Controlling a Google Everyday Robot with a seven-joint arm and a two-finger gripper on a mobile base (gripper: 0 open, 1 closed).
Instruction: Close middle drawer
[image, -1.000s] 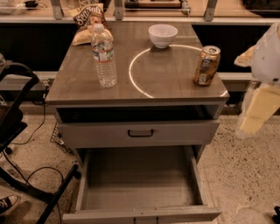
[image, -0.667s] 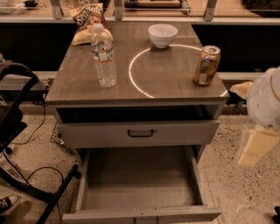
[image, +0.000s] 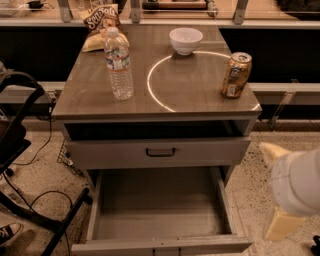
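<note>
At the lower right edge of the frame, the gripper (image: 286, 200) hangs over the speckled floor (image: 250, 167), just beside the cabinet's right flank: a smooth white rounded housing with pale cream, wedge-like pieces showing above and below it. It holds nothing that can be seen, and it is fully open.

To its left the middle drawer (image: 160, 210) stands pulled far out toward the bottom of the frame, a wide, deep grey box with a bare matte floor and plain flat walls; its low front runs along the bottom edge (a small dark pull sits at its centre). The gripper is apart from it.

Above it, the top drawer (image: 200, 150) shows a taller grey front with a black bar handle (image: 160, 151), and a dark gap lies between that front and the tabletop (image: 195, 90). The top is brown with a fine wood grain and bears a thin bright ring (image: 148, 85).

On it stand a ribbed clear water bottle (image: 119, 62) at left, a dented gold can (image: 236, 75) at right, a round white bowl (image: 186, 40) at the back, and a crinkled chip bag (image: 102, 25) in the far left corner.
</note>
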